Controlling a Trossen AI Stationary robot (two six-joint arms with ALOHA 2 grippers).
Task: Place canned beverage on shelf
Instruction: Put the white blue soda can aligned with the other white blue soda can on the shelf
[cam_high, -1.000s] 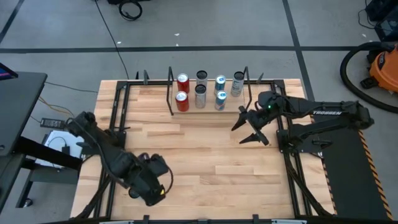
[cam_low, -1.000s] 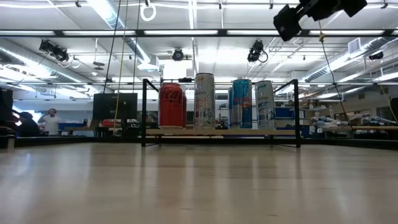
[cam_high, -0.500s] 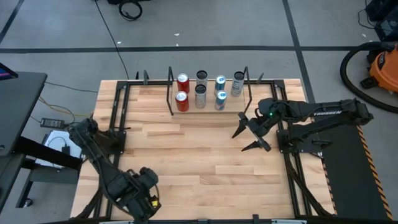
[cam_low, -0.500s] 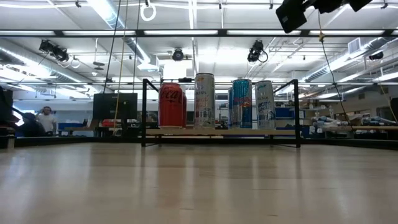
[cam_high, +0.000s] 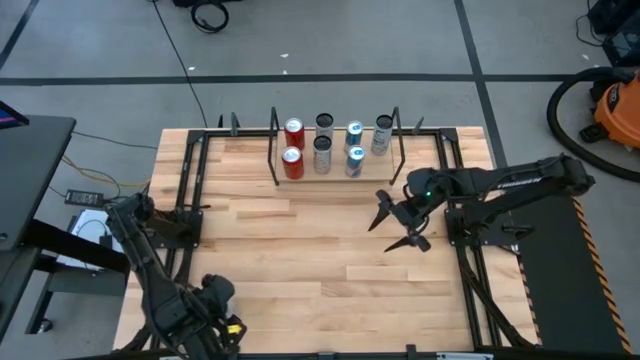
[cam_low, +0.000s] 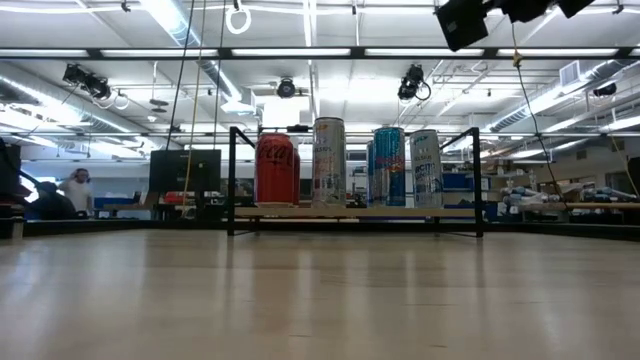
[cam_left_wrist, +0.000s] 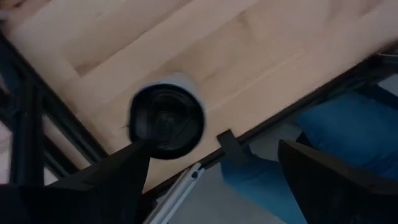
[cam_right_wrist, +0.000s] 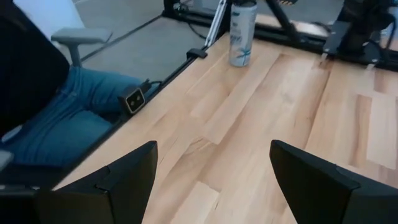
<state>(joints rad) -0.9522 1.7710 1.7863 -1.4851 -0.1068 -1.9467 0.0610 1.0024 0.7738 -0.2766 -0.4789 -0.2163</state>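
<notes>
A white canned beverage (cam_right_wrist: 241, 32) stands upright on its base near the table's near left corner; from above it shows its dark top (cam_left_wrist: 166, 118). My left gripper (cam_left_wrist: 214, 149) hangs open above it, pointing down, the can off to one finger's side; in the high view the left arm (cam_high: 215, 315) hides the can. My right gripper (cam_high: 395, 225) hovers open over the table's right middle. The shelf (cam_high: 335, 150) at the far edge holds several cans, standing on its wood board (cam_low: 355, 212).
A person in blue jeans (cam_right_wrist: 56, 124) sits close to the table's near edge beside a chair armrest (cam_right_wrist: 78, 37). Black frame rails (cam_high: 190, 200) run along the table's left and right sides. Bare wood (cam_high: 320, 250) lies between the shelf and the near edge.
My left gripper has gone toward the table's near left corner, sinking a little and rolling about its own axis. My right gripper has drifted toward the near edge. Neither gripper's gap has changed, and the cans on the shelf have kept still.
</notes>
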